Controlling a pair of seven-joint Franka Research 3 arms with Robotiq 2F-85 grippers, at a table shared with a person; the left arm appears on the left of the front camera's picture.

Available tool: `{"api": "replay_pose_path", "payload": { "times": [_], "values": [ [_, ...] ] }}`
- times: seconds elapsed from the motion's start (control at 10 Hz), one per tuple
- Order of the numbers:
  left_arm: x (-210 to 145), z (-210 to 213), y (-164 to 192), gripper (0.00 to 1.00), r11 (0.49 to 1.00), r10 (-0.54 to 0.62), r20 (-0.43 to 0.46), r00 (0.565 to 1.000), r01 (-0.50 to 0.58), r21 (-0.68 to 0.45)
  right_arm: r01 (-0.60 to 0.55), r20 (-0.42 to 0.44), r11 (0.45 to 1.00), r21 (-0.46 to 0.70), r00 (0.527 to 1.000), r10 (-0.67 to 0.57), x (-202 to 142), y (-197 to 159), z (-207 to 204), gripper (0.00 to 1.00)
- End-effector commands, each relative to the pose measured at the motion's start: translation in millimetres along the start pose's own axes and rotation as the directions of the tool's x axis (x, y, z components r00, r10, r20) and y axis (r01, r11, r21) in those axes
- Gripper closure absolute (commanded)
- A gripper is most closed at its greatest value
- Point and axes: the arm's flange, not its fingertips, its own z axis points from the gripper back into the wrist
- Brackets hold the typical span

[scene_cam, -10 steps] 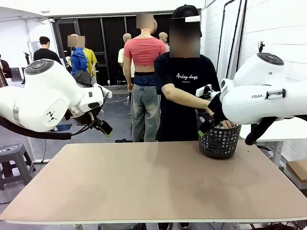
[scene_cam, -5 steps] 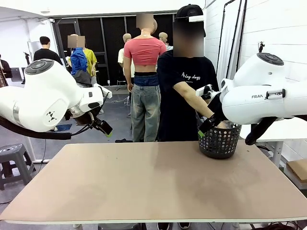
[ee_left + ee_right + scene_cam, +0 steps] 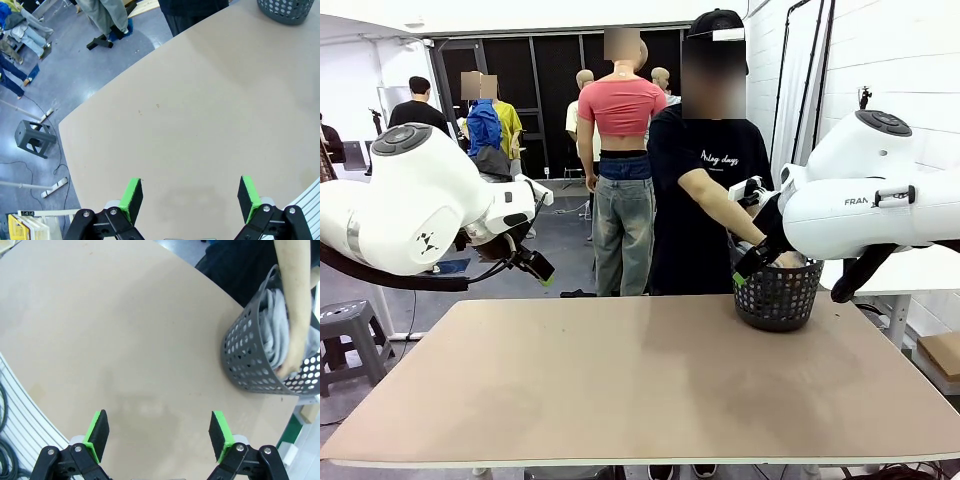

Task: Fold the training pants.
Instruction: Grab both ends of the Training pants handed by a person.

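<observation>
Most of the counter (image 3: 620,380) lay open, L to R, near to far. Only obstacle: basket (image 3: 778,300) at far-right edge, w/ person's hand (image 3: 787,259) down inside, blocking its mouth.

light grey training pants (image 3: 276,332), dark perforated basket (image 3: 250,371), tan table (image 3: 620,390).

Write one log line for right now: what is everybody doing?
left hand: open, above table | right hand: open, above table | training pants: in basket | person: reaching into basket
</observation>
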Motion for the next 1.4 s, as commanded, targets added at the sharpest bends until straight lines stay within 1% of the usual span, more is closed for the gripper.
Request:
{"api": "replay_pose_path", "payload": {
  "times": [0.0, 1.3],
  "values": [
    [0.7, -0.6, 1.7, 0.00, 1.000, -0.015, 0.000, 1.000, 0.015, -0.004, 0.001, -0.001, 1.000, 0.001, 1.000, -0.001, -0.3, -0.5, -0.6, 0.00],
    [0.7, -0.6, 1.7, 0.00, 1.000, -0.015, 0.000, 1.000, 0.015, -0.004, 0.001, -0.001, 1.000, 0.001, 1.000, -0.001, -0.3, -0.5, -0.6, 0.00]
  ]
}}
